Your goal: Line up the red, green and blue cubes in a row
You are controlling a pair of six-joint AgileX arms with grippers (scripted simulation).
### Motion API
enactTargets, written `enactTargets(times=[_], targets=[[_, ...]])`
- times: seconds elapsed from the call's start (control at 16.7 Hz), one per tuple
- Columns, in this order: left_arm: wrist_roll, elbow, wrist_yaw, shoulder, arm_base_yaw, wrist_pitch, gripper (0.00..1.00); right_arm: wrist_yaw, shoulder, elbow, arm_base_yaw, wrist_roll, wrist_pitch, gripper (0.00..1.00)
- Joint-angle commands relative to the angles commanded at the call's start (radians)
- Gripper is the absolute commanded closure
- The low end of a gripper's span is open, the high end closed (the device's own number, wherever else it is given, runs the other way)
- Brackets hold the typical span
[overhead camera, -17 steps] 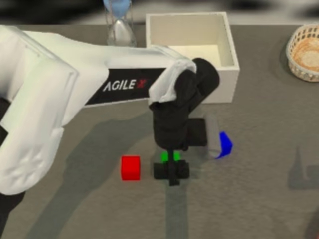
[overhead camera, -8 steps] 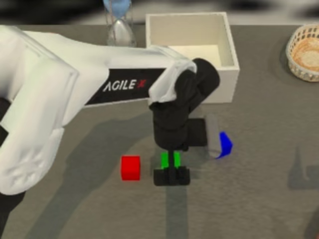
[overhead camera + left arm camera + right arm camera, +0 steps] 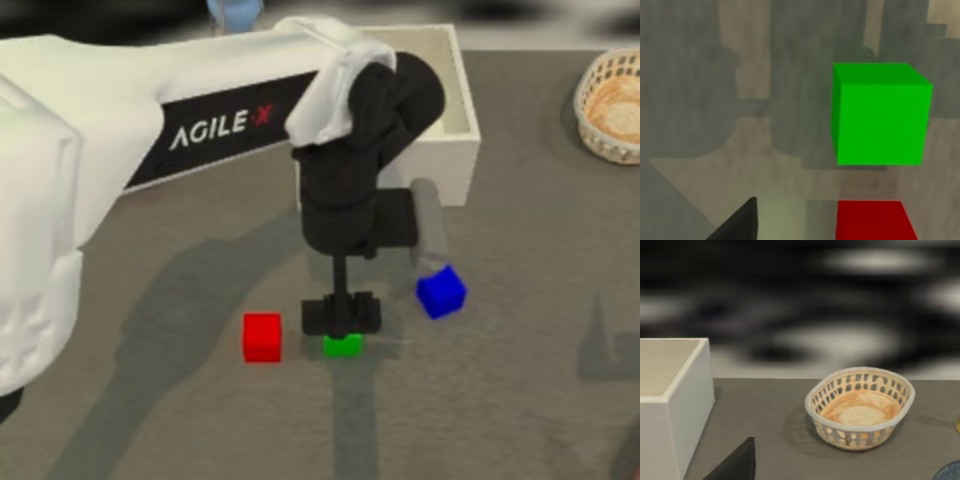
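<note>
- Near the middle of the top view, a little below centre, the left gripper [image 3: 342, 318] hangs over the grey table [image 3: 520, 400] at the end of the big white arm that sweeps in from the left edge
- Its dark fingers sit just above the green cube [image 3: 343, 345] in the frame; the cube rests on the table and shows as a green strip at their lower edge
- From the left wrist view the green cube [image 3: 880, 114] stands free on the table with nothing pressing its sides, so the fingers are apart and off it; only one dark fingertip [image 3: 740, 225] shows, at the bottom edge
- To the left of the green cube in the top view, close by and level with it, lies the red cube [image 3: 262, 336]; a gap of table shows between them
- Also in the left wrist view, the red cube [image 3: 872, 220] peeks in at the bottom edge, below the green one
- Right of the gripper and slightly higher in the top view sits the blue cube [image 3: 441, 292], turned at an angle and out of line with the other two
- At the top of the frame a white box [image 3: 462, 120] stands half hidden behind the arm, and a woven basket [image 3: 610, 105] sits at the upper right edge
- Off to that side, the right wrist view looks at the basket [image 3: 860, 407] and a box corner [image 3: 675, 400]; whether the right gripper's fingers are apart or together I cannot tell
</note>
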Motion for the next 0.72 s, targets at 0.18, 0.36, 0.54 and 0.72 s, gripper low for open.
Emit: enactTargets(times=[0.18,0.36,0.54,0.72], targets=[[-0.001,0.011,0.000,-0.009,0.002,-0.014,0.00,0.000,0.000,0.000,0.000,0.000,0.000,0.00],[-0.001,0.009,0.000,-0.006,-0.003,-0.011,0.00,0.000,0.000,0.000,0.000,0.000,0.000,0.00],[-0.023,-0.046,-0.004,-0.067,0.027,0.026,0.00,-0.002,0.060,0.059,0.021,0.005,-0.039,0.00],[-0.080,-0.179,-0.012,-0.221,0.099,0.113,0.00,-0.002,0.205,0.198,0.063,0.015,-0.126,0.00]])
